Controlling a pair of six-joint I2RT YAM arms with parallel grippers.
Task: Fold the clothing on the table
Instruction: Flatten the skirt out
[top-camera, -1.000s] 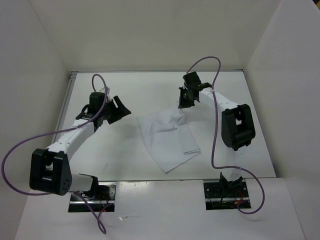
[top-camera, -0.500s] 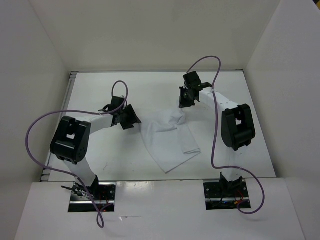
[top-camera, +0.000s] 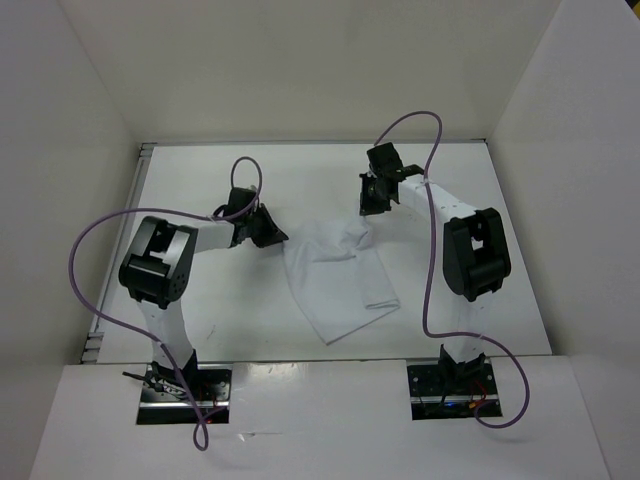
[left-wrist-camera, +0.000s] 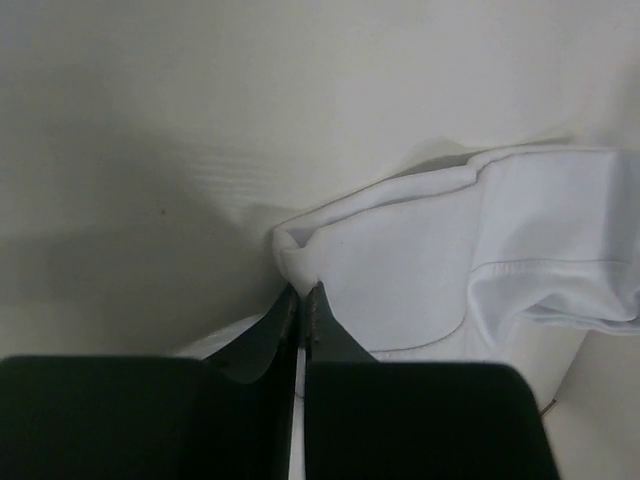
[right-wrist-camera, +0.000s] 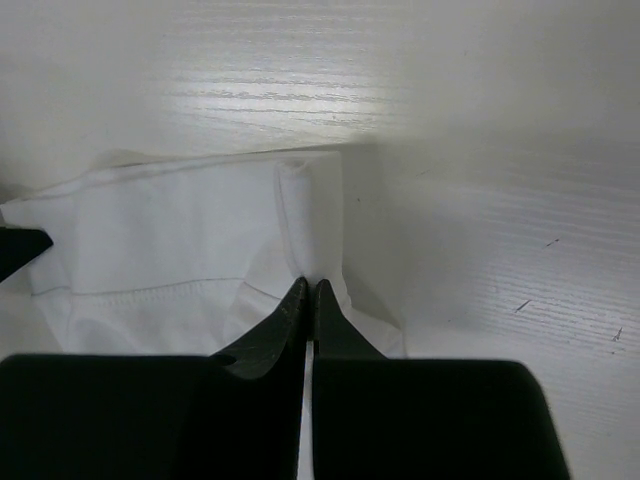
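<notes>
The clothing (top-camera: 335, 275), a thin white wrinkled garment, lies in the middle of the table (top-camera: 250, 320), running from the far centre toward the near side. My left gripper (top-camera: 276, 238) is at its far left corner and is shut on a pinch of the fabric (left-wrist-camera: 300, 255). My right gripper (top-camera: 366, 212) is at the far right corner, shut on a fold of the clothing (right-wrist-camera: 305, 215). In both wrist views the fingertips meet with cloth bunched between them.
White upright walls (top-camera: 80, 120) enclose the table on the left, back and right. Purple cables (top-camera: 95, 260) loop off both arms. The arm bases (top-camera: 185, 385) sit at the near edge.
My left arm swung right to the garment's far left corner and its gripper went from open to shut on the cloth. The right arm held still.
</notes>
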